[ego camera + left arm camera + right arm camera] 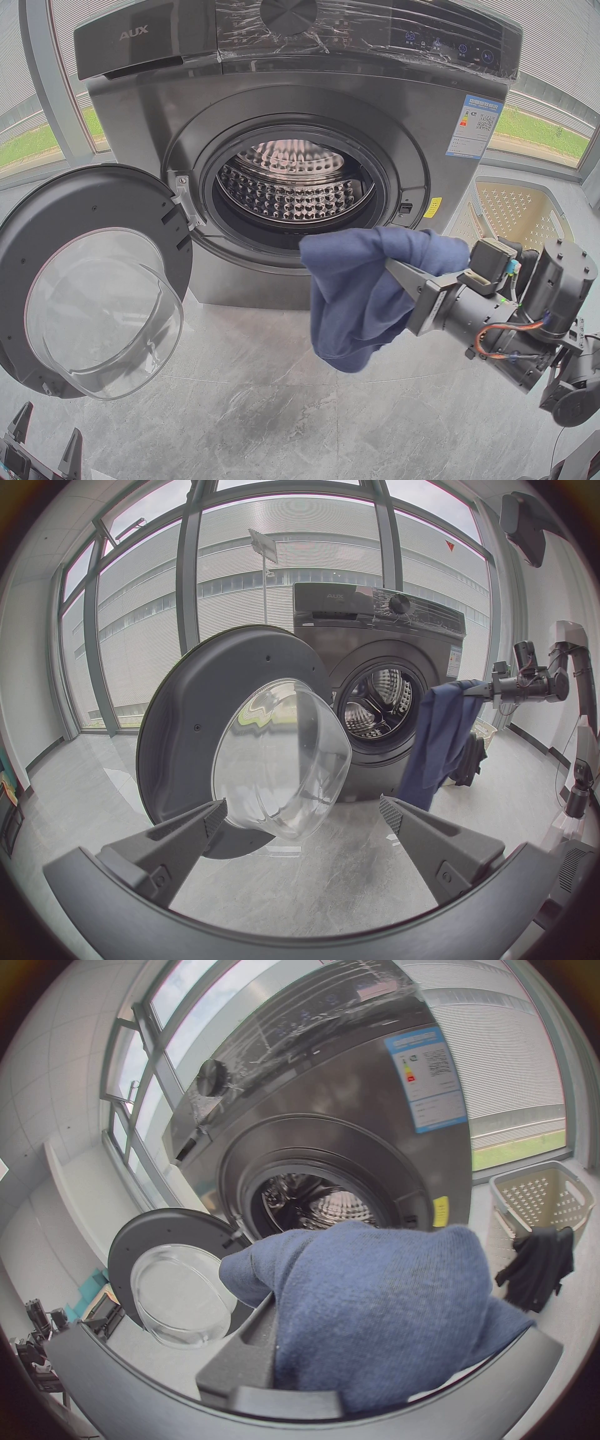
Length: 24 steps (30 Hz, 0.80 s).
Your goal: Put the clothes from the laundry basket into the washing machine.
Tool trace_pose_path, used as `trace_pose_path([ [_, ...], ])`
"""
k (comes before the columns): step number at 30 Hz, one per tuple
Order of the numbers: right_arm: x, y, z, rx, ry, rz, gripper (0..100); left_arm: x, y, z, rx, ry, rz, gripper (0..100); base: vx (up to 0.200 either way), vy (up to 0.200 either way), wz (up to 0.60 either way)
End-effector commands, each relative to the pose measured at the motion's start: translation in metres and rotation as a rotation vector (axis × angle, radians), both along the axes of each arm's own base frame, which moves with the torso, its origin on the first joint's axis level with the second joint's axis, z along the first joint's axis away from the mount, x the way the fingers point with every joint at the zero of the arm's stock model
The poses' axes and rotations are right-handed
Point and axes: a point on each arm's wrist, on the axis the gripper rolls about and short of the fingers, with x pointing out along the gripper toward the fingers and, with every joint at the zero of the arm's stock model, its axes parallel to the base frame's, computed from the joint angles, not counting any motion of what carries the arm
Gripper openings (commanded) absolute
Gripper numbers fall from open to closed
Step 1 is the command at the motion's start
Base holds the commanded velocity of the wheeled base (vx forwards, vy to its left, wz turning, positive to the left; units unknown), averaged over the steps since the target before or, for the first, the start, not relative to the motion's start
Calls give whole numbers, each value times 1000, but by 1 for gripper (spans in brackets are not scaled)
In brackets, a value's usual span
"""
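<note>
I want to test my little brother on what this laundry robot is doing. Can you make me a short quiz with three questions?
1. True or false: the door of the washing machine stands open.
2. What does the right gripper hold? A) a sock B) a blue garment C) nothing
3. Fill in: the black garment hangs over the rim of the ____.

Key: 1 true. 2 B. 3 laundry basket.
</note>
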Motion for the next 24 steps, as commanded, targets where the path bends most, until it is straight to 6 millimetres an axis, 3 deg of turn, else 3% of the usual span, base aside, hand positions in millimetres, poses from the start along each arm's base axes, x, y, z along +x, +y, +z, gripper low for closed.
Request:
trace_pose_path([
  [1, 18, 39, -20, -14, 2, 51, 0, 0, 0, -4, 8, -8, -17, 100, 0, 0, 0],
  [5, 37, 53, -20, 13, -24, 36, 0, 0, -1, -3, -5, -22, -20, 100, 0, 0, 0],
  [6, 39, 54, -19, 21, -32, 31, 0, -2, -1, 6, -20, -61, -24, 100, 0, 0, 0],
  [9, 47, 57, -14, 42, -56, 18, 0, -14, -3, 70, -69, -237, -92, 100, 0, 0, 0],
  [10, 49, 57, -12, 49, -63, 14, 0, -12, -4, 78, -66, -224, -113, 100, 0, 0, 0],
  [14, 58, 53, -2, 53, -106, -14, 0, 7, -7, 77, -63, -81, -262, 100, 0, 0, 0],
  [16, 63, 47, 2, 58, -121, -24, 0, 33, -8, 67, -88, 103, -373, 100, 0, 0, 0],
  [20, 62, 46, 5, 62, -131, 18, 0, 57, -10, 64, -72, 232, -475, 100, 0, 0, 0],
  [21, 62, 45, 10, 71, -148, 60, 0, 79, -14, 66, -74, 289, -557, 100, 0, 0, 0],
  [24, 67, 42, 13, 77, -157, 57, 0, 100, -20, 69, -75, 299, -615, 100, 0, 0, 0],
])
